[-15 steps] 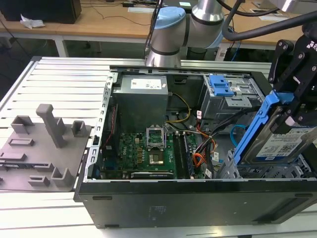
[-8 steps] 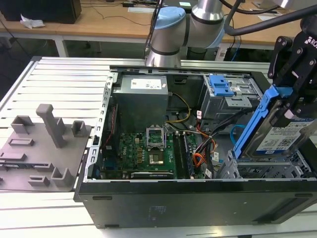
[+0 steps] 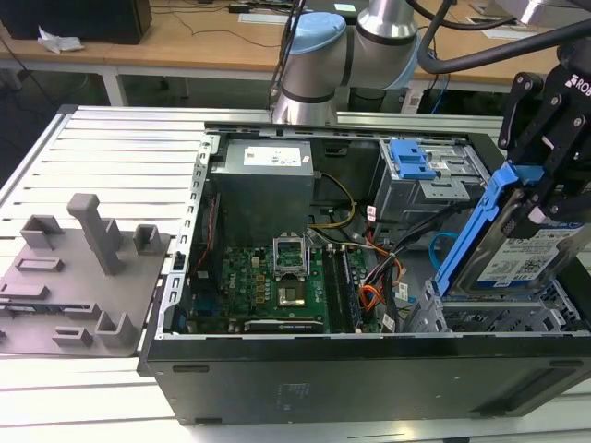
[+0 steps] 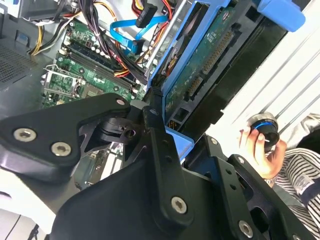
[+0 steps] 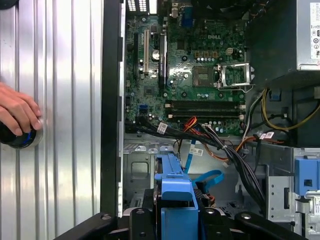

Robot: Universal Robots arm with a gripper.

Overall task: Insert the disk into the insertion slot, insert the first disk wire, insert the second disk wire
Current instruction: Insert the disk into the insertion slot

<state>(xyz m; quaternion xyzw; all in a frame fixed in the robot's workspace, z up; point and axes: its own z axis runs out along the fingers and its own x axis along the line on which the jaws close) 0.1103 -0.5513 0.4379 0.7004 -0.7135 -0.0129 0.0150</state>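
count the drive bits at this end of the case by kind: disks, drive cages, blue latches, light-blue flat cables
disk: 1
drive cages: 2, the insertion slot and the taller grey cage
blue latch: 1
light-blue flat cable: 1
total: 5

An open black computer case lies on its side on a ribbed aluminium bench. Inside, a green motherboard covers the near left of the floor in the exterior view, its bare processor socket near the middle. A grey power supply sits just beyond it at the far wall, with yellow and black wires trailing from its right side. Farther right stands a taller grey cage topped by a blue latch. On the bench to the case's left lies a grey fixture plate with upright blocks. A wooden desk runs along the far side.
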